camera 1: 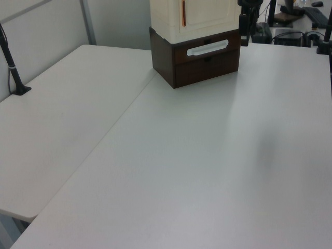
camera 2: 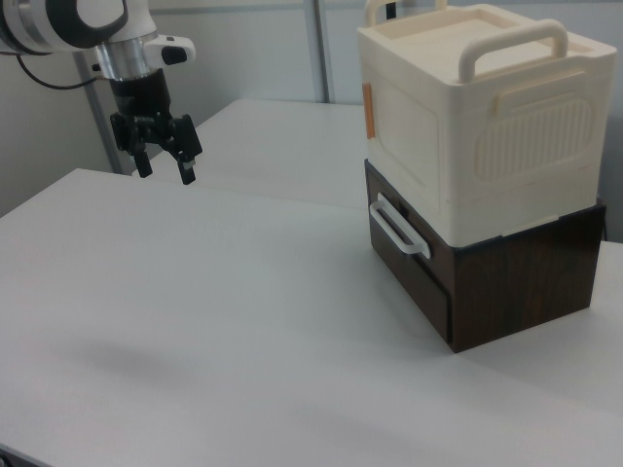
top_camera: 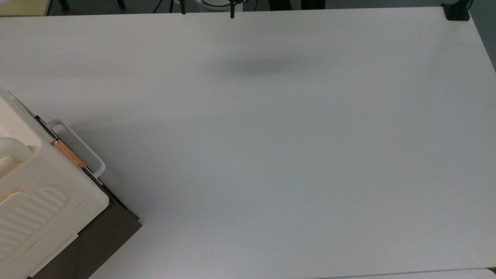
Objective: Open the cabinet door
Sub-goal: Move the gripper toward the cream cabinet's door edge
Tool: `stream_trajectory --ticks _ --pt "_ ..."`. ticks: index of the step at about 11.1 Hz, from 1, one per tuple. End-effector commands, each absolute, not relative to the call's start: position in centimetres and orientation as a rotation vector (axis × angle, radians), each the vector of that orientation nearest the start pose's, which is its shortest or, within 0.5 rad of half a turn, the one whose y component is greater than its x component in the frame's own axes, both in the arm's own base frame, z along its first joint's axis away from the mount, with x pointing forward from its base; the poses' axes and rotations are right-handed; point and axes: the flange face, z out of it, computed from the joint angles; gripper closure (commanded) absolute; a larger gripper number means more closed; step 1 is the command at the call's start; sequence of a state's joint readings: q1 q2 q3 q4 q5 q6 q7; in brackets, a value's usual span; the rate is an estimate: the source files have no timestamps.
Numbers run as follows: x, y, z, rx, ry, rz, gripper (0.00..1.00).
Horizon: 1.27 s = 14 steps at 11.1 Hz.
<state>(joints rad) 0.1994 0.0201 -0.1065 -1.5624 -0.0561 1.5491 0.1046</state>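
Observation:
The cabinet door (camera 2: 407, 128) is a cream panel on the front of the cream cabinet and lies flush and shut. Its copper bar handle (camera 2: 369, 110) runs down the edge at the right view's left. The same door (camera 1: 207, 12) and handle (camera 1: 183, 13) sit at the top of the left view. In the top view the handle (top_camera: 68, 154) lies along the cabinet's edge. My gripper (camera 2: 165, 169) hangs open and empty, high above the table at the right view's far left, well apart from the cabinet. It also hangs at the left view's top right (camera 1: 244, 31).
The cabinet stands on a dark wooden drawer unit (camera 2: 506, 287) with a white loop handle (camera 2: 392, 231). The white table (top_camera: 271, 155) is bare, and a second table (camera 1: 57, 124) adjoins it. A black clamp (top_camera: 457, 11) sits at a far corner.

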Motion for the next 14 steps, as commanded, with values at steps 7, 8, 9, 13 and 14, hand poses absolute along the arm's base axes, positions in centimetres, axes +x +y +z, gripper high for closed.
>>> stream_trajectory --ticks 7,8,9,13,14 --pt "55.2 4.4 62.5 -3.178 0.027 -0.001 0.00" --pt "55.3 4.5 62.4 -3.178 0.034 -0.008 0.00" --pt "56.0 4.6 61.8 -3.180 0.060 -0.007 0.00" --pt "61.5 2.8 62.3 -3.131 0.665 -0.329 0.01" --pt "62.5 2.1 62.8 -3.110 0.772 -0.437 0.01"
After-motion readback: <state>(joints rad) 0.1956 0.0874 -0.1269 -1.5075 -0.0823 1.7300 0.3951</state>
